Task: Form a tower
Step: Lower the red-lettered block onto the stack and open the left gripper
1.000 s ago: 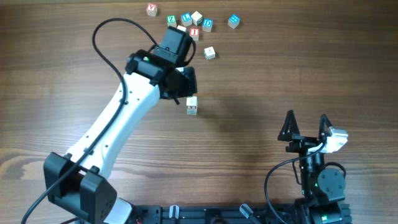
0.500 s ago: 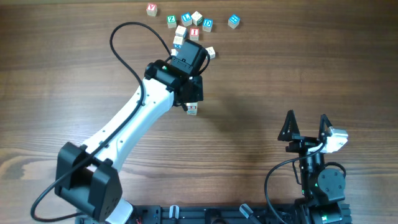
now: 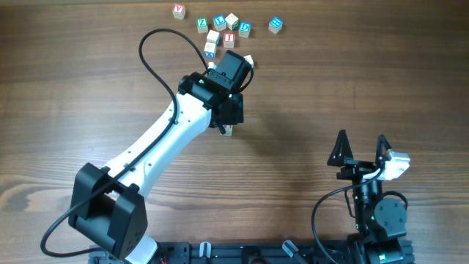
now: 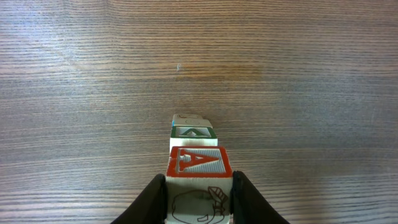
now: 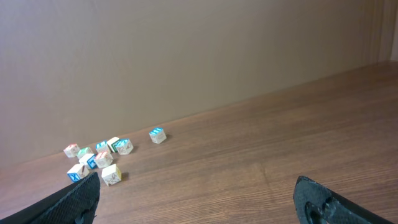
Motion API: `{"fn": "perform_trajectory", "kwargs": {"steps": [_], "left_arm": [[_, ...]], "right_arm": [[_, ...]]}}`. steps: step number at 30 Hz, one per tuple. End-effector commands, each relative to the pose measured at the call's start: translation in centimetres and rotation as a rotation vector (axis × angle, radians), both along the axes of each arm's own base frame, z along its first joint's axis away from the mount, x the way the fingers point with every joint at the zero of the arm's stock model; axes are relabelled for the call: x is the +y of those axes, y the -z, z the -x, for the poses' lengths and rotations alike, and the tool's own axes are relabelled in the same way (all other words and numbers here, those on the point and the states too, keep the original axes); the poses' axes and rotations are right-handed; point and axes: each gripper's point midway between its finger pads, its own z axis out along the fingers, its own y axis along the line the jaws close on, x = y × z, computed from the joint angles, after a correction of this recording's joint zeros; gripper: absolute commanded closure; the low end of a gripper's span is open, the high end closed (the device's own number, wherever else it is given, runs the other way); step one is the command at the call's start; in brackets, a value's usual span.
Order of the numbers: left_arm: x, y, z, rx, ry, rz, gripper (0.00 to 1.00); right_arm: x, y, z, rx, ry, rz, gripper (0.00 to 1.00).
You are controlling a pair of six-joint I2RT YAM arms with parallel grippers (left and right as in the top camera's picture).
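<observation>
Wood is showing all over the brown table [image 3: 73,110], and a plain tan wall [image 5: 186,50] is standing behind it. Loose cubes [image 3: 223,26] are sitting at the far edge. The left arm [image 3: 161,143] is reaching from the near left corner out to the middle, pointing its gripper [image 4: 199,180] straight down. Its fingers [image 4: 152,199] are squeezing the top cube [image 4: 198,160], the one with a red A. That cube is topping the tower [image 4: 194,132], which is standing straight under the gripper. The right arm [image 3: 377,213] is sitting folded at the near edge, its gripper [image 3: 360,150] spread wide, well apart from the tower.
</observation>
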Motion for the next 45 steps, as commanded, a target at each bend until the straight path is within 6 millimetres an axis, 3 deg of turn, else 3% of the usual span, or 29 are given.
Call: {"fn": "perform_trajectory", "kwargs": {"steps": [1, 29, 32, 34, 35, 42, 45], "left_arm": [[0.4, 0.7, 0.1, 0.008, 0.004, -0.031, 0.71], [0.4, 0.7, 0.2, 0.009, 0.004, -0.031, 0.63], [0.4, 0.7, 0.2, 0.009, 0.004, -0.031, 0.49], [0.4, 0.7, 0.2, 0.009, 0.004, -0.031, 0.31], [0.4, 0.7, 0.2, 0.010, 0.004, -0.031, 0.28], [0.4, 4.1, 1.2, 0.040, 0.013, -0.011, 0.18], [0.2, 4.9, 1.1, 0.026, 0.015, 0.004, 0.29]], "right_arm": [[-0.3, -0.2, 0.0, -0.008, 0.018, 0.015, 0.00], [-0.3, -0.2, 0.0, -0.008, 0.018, 0.015, 0.00], [-0.3, -0.2, 0.0, -0.008, 0.018, 0.015, 0.00], [-0.3, -0.2, 0.0, -0.008, 0.018, 0.015, 0.00], [-0.3, -0.2, 0.0, -0.008, 0.018, 0.015, 0.00], [-0.3, -0.2, 0.0, -0.008, 0.018, 0.015, 0.00], [-0.3, -0.2, 0.0, -0.008, 0.018, 0.015, 0.00]]}}
